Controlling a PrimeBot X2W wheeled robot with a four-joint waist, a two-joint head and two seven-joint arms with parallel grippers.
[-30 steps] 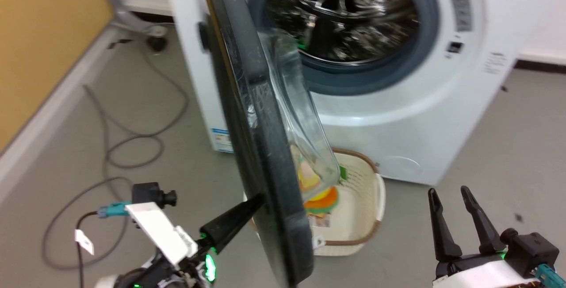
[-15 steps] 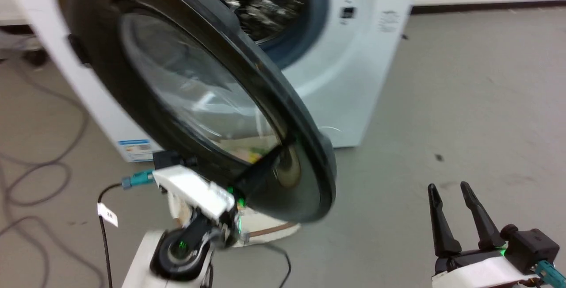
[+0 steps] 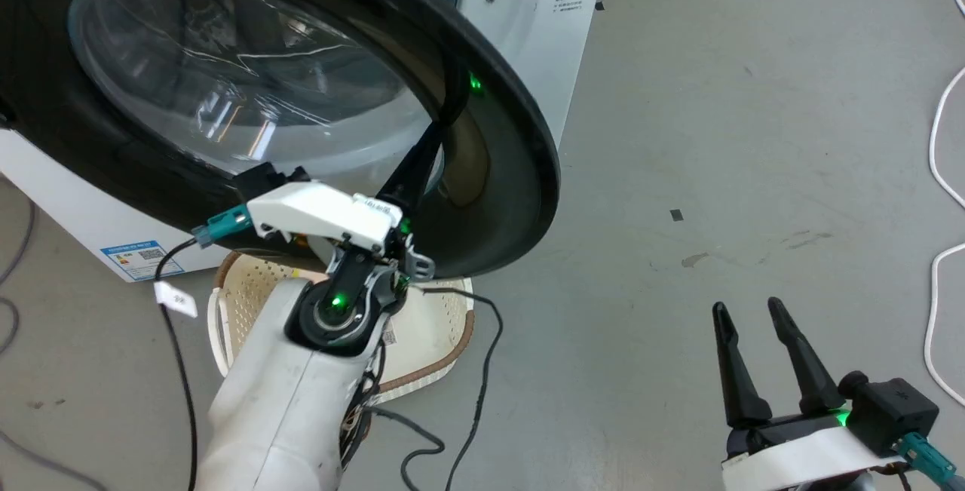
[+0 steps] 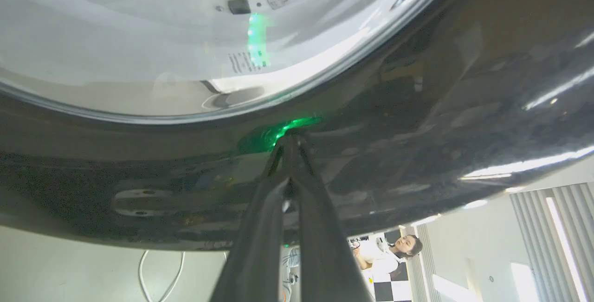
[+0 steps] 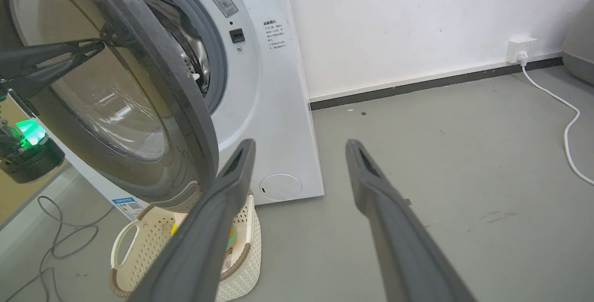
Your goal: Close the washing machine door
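The door [image 3: 494,197] hangs part open, swung out from the washer [image 3: 528,23]. The left fingers [image 4: 304,190] are pressed together. Their tip touches the door's dark front, near its free edge. The washer is behind the door, straight ahead of those fingers, so I think a push forward would swing it shut. The right fingers [image 3: 735,370] are spread wide, hold nothing, and are well apart from the door.
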